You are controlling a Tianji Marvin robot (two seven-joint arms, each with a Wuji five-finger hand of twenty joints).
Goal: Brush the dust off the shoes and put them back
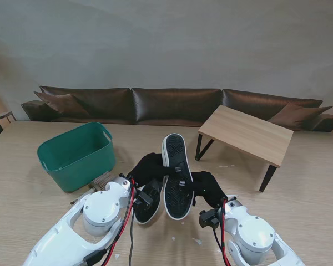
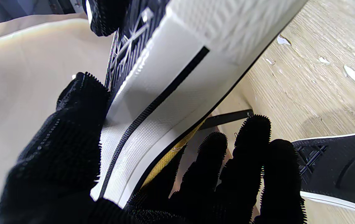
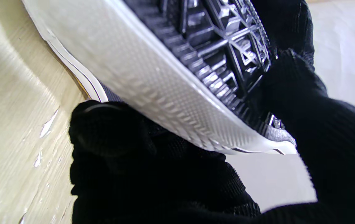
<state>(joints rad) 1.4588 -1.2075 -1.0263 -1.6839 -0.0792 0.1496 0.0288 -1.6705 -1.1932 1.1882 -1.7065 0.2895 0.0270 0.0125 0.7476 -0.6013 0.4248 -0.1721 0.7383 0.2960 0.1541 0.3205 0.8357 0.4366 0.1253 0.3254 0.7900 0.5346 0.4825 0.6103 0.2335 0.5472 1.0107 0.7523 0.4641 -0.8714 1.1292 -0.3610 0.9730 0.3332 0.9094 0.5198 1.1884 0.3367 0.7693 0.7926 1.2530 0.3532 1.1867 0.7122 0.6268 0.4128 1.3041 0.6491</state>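
Note:
A black canvas shoe (image 1: 175,176) with a white rubber edge is held off the table, its dark patterned sole turned up toward me. My left hand (image 1: 146,168), in a black glove, grips its left side: the thumb (image 2: 81,102) lies on the sole and the fingers (image 2: 252,137) reach under the opening. My right hand (image 1: 208,187), also gloved, clasps the right side, with its thumb (image 3: 289,81) on the tread (image 3: 227,40) and its fingers (image 3: 109,133) under the upper. The second shoe (image 1: 146,204) (image 2: 339,174) lies on the table, partly under my left wrist.
A green plastic basket (image 1: 77,154) stands to the left. Beside it lies a pale wooden brush-like thing (image 1: 100,181), partly hidden by my left arm. A low wooden side table (image 1: 247,133) stands at the right. White flakes (image 2: 354,77) dot the tabletop. A brown sofa (image 1: 172,104) runs along the back.

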